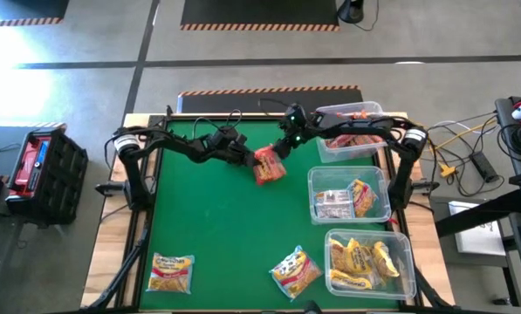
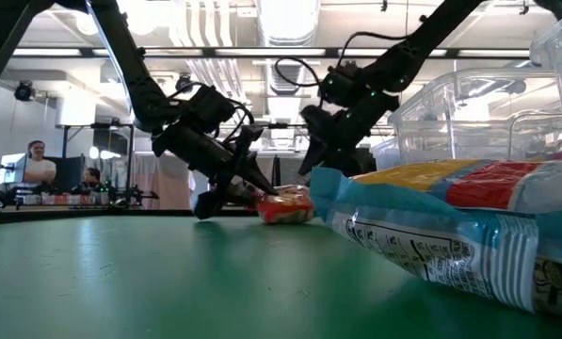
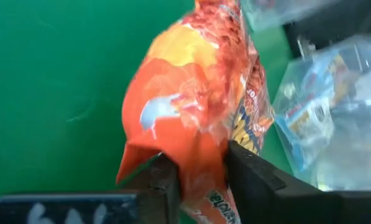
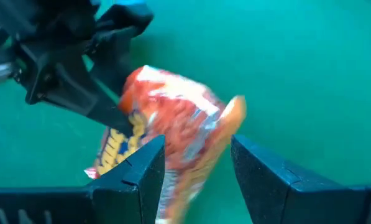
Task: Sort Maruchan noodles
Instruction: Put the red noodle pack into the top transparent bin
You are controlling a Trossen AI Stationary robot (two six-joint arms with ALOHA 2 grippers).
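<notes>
Most packets already lay sorted in three clear bins (image 1: 398, 181), two more waited on the worktop (image 1: 208, 235), and the left hand (image 1: 250, 157) pinched a red packet (image 1: 270, 166) mid-worktop beside the spread right hand (image 1: 280, 146).

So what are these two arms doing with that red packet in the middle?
They are sorting noodle packets into clear bins on the table's right side. The left pincer is clamped on a red packet near the table's middle, and the right pincer is open around that packet's other end, seemingly a handover. Two packets lie loose at the near edge.
</notes>
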